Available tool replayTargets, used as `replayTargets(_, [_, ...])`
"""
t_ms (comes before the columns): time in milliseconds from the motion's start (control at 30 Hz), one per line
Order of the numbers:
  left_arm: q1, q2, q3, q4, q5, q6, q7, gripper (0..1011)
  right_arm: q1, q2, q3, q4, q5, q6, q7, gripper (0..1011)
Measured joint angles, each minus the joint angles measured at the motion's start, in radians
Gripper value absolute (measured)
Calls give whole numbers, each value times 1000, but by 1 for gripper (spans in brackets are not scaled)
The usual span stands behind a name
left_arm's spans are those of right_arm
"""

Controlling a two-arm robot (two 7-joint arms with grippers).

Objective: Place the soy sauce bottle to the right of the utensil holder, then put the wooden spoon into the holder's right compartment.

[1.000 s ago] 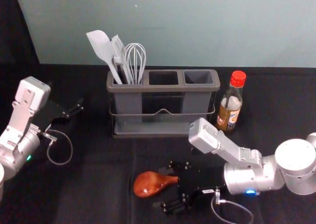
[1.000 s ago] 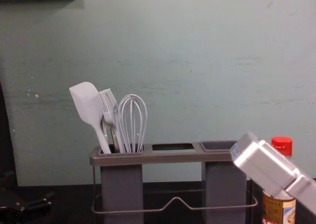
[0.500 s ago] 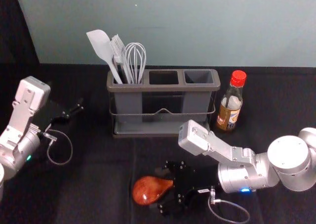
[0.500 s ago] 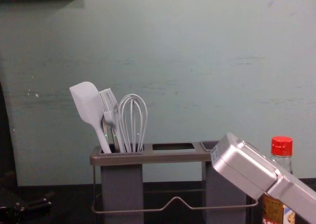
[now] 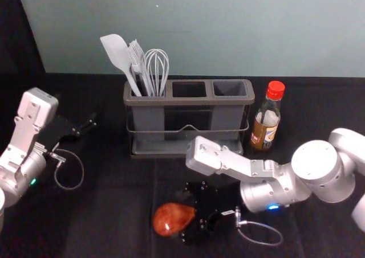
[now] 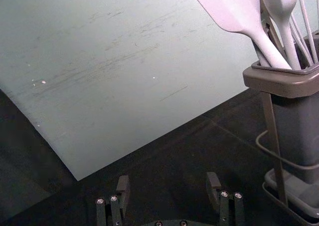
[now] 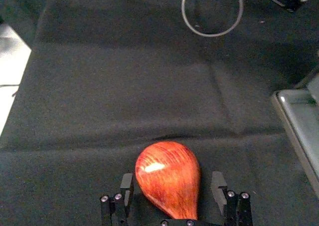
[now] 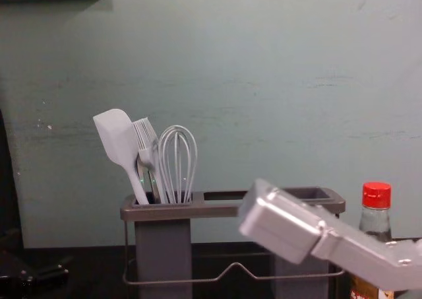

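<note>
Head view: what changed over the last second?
Right gripper and its arm moved toward the robot's left, further over the spoon. Its fingers are open either side of the spoon, no grasp. Spoon's bowl shifted slightly toward the robot. Unchanged: left gripper, utensil holder, soy sauce bottle.

One each: holder (image 5: 188,101), bottle (image 5: 265,127), spoon (image 5: 171,219), spatula (image 5: 116,52), brush (image 5: 137,57), whisk (image 5: 155,70).
</note>
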Motion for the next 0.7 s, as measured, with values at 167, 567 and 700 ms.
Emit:
replayTargets(167, [0, 0, 0, 0, 0, 0, 0, 1005, 24, -31, -22, 32, -10, 7, 15, 1002])
replayTargets(567, [0, 0, 0, 0, 0, 0, 0, 1005, 37, -59, -37, 59, -17, 13, 12, 955])
replayTargets(700, [0, 0, 0, 0, 0, 0, 0, 1005, 35, -60, -35, 60, -12, 18, 11, 850])
